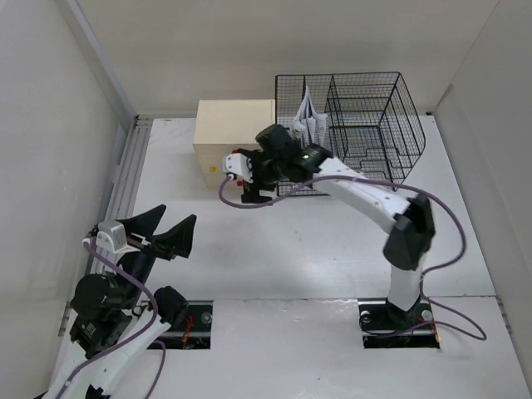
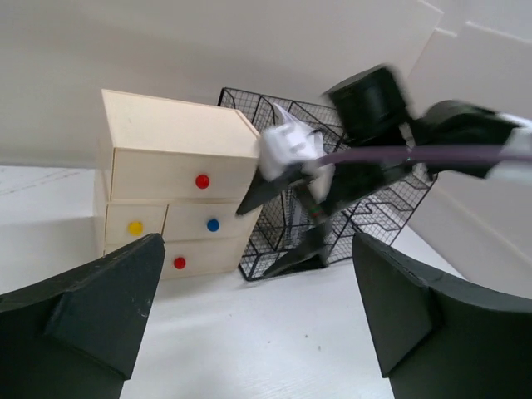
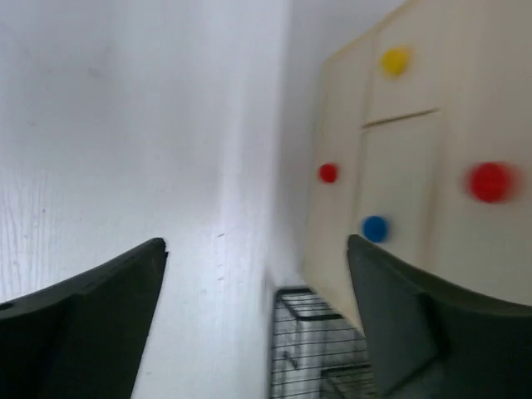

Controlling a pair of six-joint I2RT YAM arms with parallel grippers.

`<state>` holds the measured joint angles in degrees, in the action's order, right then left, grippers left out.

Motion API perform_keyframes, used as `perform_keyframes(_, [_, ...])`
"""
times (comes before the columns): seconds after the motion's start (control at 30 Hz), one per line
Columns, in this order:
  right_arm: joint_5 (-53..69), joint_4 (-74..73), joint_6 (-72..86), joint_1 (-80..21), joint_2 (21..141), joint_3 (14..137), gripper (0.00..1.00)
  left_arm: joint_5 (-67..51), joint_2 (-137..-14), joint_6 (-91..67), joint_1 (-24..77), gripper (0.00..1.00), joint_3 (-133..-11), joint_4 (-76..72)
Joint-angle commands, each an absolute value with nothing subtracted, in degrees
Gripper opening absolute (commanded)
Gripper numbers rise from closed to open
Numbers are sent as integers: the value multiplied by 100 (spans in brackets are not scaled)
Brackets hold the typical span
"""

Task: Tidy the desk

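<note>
The white desk (image 1: 316,249) carries a cream drawer box (image 1: 234,137) at the back, all its drawers closed. My right gripper (image 1: 249,181) hovers just in front of the box's face, open and holding nothing. The right wrist view shows its gripper (image 3: 258,316) empty, turned sideways, with the drawer box (image 3: 416,166) and its coloured knobs close on the right. My left gripper (image 1: 166,233) is raised at the near left, open and empty. In its wrist view, the left gripper (image 2: 258,324) faces the drawer box (image 2: 170,191) and the right gripper (image 2: 287,224).
A black wire-mesh rack (image 1: 357,125) stands right of the drawer box, touching it, with white papers (image 1: 307,120) upright in its left section. Grey slotted rails (image 1: 125,179) run along the desk's left edge. White walls enclose the left, back and right sides.
</note>
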<state>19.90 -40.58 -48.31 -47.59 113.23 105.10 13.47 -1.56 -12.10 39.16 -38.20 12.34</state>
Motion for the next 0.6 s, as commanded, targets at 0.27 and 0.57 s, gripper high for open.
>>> perform_keyframes(0.27, [-1973,-536,-2119,-4570,7340,7744,100,1178,-1016,-1239,3744,100,-3735,502])
perform_keyframes(0.57, [-898,-352,-1049,-3166,5688,6453,100,1011,-2855,-1011,3691,100,-4553,-341])
